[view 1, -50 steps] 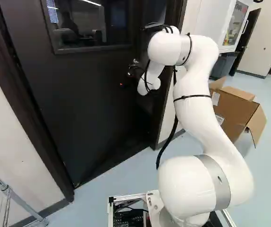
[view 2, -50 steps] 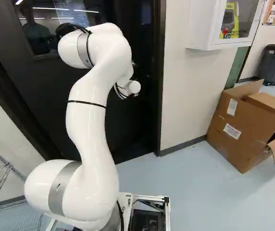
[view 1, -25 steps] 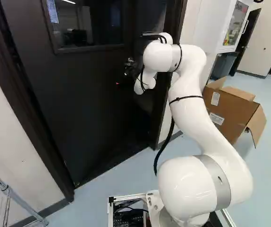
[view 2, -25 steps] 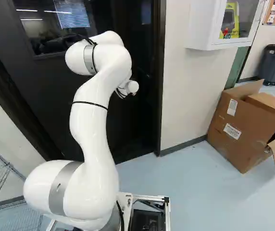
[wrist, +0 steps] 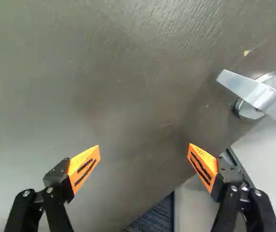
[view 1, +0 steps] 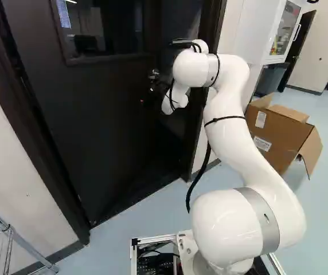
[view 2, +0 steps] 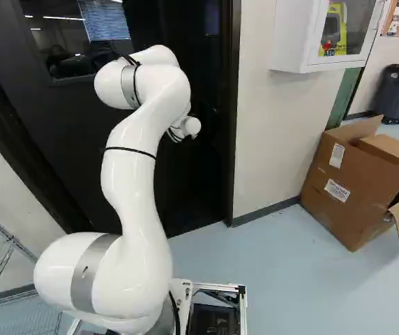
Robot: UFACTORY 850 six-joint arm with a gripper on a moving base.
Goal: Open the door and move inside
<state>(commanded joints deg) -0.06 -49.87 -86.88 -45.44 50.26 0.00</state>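
We faced a big dark door (view 1: pixel 106 149), which filled most of the left side of the left base view. Our white arm (view 1: pixel 230 120) reached up toward it. A brown cardboard box (view 2: pixel 346 188) sat open on the floor, right of the doorway. Our gripper (view 1: pixel 152 87) held its orange-padded fingers well apart, and the door's silver lever handle (wrist: pixel 251 92) lay ahead, outside their gap.
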